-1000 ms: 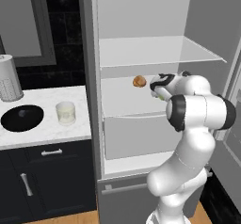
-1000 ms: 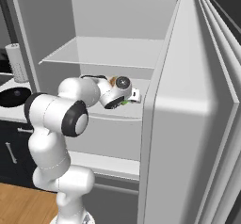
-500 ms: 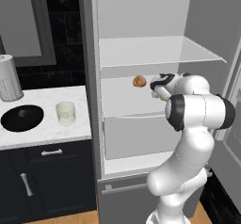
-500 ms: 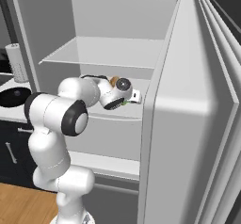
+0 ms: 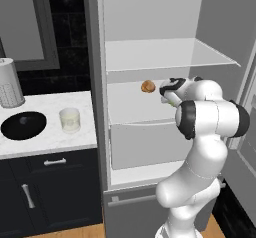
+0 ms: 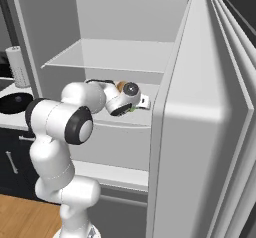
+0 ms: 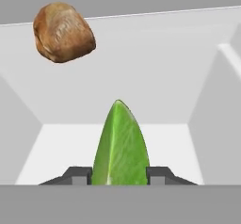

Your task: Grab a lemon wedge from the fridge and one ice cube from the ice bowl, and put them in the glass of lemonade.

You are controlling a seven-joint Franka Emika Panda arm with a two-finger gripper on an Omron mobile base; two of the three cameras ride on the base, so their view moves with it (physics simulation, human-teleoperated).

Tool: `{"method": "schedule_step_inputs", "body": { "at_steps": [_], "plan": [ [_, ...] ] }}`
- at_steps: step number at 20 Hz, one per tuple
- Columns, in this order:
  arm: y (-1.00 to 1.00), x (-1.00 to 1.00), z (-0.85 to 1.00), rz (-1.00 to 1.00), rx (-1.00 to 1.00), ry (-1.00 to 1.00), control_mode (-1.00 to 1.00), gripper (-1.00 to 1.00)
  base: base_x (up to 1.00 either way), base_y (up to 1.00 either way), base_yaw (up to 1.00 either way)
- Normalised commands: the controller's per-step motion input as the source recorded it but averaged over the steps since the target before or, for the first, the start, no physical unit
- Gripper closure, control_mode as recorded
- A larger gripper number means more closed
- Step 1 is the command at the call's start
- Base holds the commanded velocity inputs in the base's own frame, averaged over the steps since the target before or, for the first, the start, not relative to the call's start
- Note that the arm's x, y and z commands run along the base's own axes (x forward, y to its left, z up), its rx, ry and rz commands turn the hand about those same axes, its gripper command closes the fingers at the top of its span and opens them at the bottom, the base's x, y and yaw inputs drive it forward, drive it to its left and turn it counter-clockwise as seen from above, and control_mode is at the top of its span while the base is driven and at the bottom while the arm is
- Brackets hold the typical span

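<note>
Lemon wedge [image 7: 121, 145] sits bottom centre of the hand view, squeezed between the two dark fingertips [image 7: 77, 175] of the gripper [image 7: 120, 176]; pads flush against both flanks, so I read it as clenched on the wedge; in the right base view a sliver of green [image 6: 134, 109] shows at the hand, mid-frame, on the fridge's [image 6: 180, 132] middle shelf; brown lumpy food item [image 7: 63, 25] upper left of the hand view, apart from the wedge, further back on the same shelf; also visible centre of the left base view [image 5: 148, 86] just left of the hand; step in hand: grasping the wedge, first pick of the task, nothing delivered yet; glass of lemonade [image 5: 69, 119] stands on the counter [image 5: 75, 142] at left-centre of the left base view, ice bowl [image 5: 23, 125] just left of it, paper-towel roll [image 5: 10, 83] behind, upper left; next move, my guess: lift off the shelf, back out clear of the shelf edge and the open door [image 6: 210, 147], swing left to above the glass; small slippery piece, grip may be marginal; versus a second ago: arm pose and everything on the counter look unchanged; the jaws have gone from wide open to closed onto the wedge.
</note>
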Motion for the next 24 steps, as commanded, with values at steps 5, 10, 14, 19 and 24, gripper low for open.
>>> {"method": "schedule_step_inputs", "body": {
  "at_steps": [5,10,14,19,24],
  "plan": [
    [0.06,-0.35,0.05,0.00,0.00,-0.04,-1.00,1.00,0.00,0.00,0.00],
    [0.07,-0.97,0.49,-0.01,0.00,-0.02,-1.00,1.00,0.00,0.00,0.00],
    [0.00,-0.95,0.76,-0.01,0.00,0.01,-1.00,1.00,0.00,0.00,0.00],
    [0.08,-0.70,0.98,0.00,0.00,0.08,-1.00,1.00,0.00,0.00,0.00],
    [0.13,-0.70,1.00,0.00,0.00,0.12,-1.00,1.00,0.00,0.00,0.00]
  ]
}}
